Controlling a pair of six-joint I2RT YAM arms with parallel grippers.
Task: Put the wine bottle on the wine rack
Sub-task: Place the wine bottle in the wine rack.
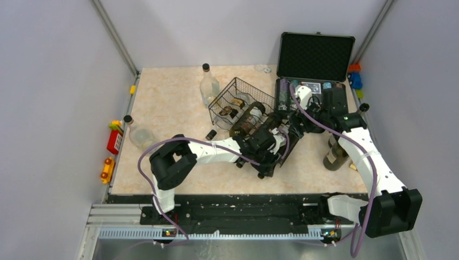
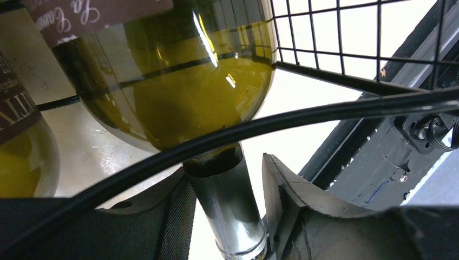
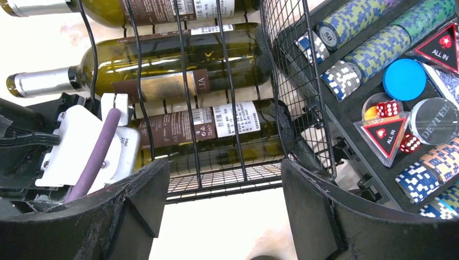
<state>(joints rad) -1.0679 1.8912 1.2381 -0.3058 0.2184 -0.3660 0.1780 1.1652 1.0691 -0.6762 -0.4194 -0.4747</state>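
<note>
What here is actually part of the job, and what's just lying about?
Job: wine rack; green wine bottle, its neck in the left pincer.
Lying about: poker-chip case; clear bottle beside the rack; clear bottle at left; toys at far left.

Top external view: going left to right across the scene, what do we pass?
Red toy block → squat clear glass bottle with black cap → taller clear glass bottle → black wire-mesh wine rack → open black foam-lined case.
</note>
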